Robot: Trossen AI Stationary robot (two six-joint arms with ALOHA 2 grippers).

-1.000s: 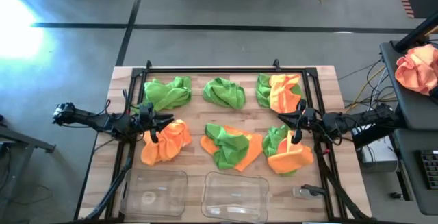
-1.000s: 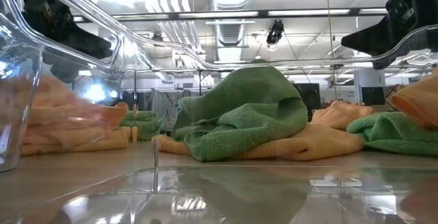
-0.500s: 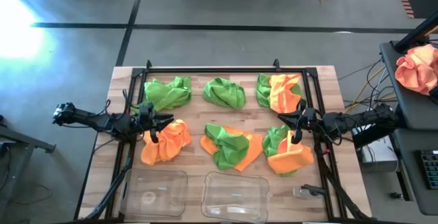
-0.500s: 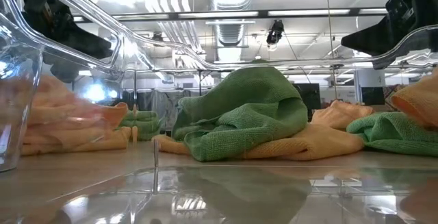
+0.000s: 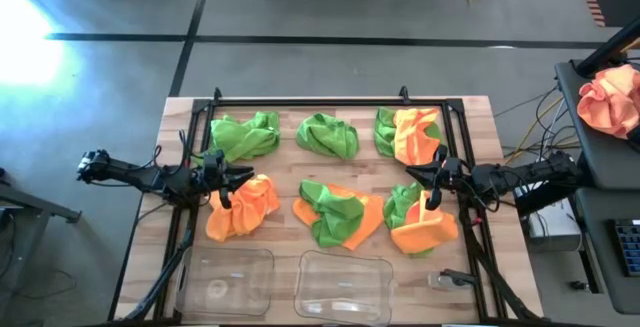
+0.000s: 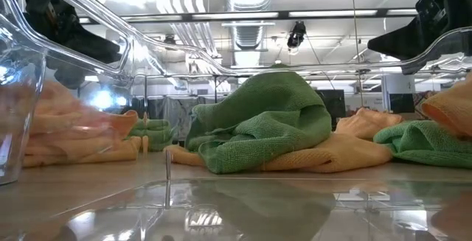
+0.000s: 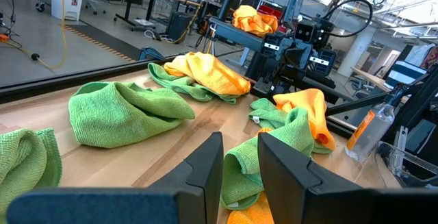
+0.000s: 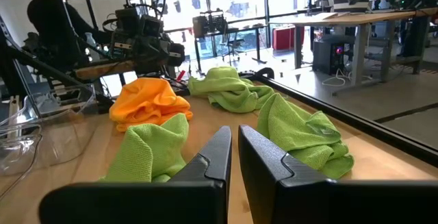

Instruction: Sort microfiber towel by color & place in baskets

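Note:
Six heaps of microfiber towel lie on the wooden table. The far row is green, green, and green with orange. The near row is orange, green on orange and green with orange. Two clear baskets stand at the near edge. My left gripper hangs level above the table's left side, open, nothing between its fingers. My right gripper hangs level above the right side, shut and holding nothing.
Black frame rails border the table's far and side edges. A peach-orange cloth bundle lies on a stand off the table's right. A person sits beyond the table's left side. A bottle stands beside the right basket.

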